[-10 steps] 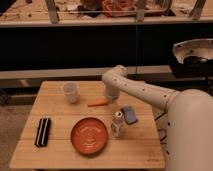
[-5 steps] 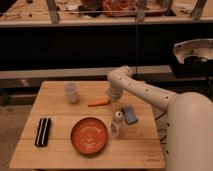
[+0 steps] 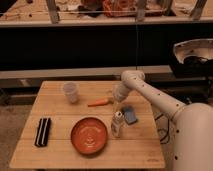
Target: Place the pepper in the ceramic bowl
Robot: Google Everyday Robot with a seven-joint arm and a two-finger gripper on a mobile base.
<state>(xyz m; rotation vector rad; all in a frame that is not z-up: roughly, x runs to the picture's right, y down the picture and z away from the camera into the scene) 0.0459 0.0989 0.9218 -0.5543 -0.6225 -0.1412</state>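
The gripper [image 3: 116, 101], its opening impossible to judge, sits just right of the orange pepper [image 3: 99, 103] lying on the tabletop [image 3: 60, 107] behind the ceramic bowl [image 3: 89, 135].

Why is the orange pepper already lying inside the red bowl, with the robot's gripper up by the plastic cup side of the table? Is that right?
Not quite. The camera view shows the pepper lying on the wooden table, behind the ceramic bowl, which holds nothing. The gripper is just right of the pepper.
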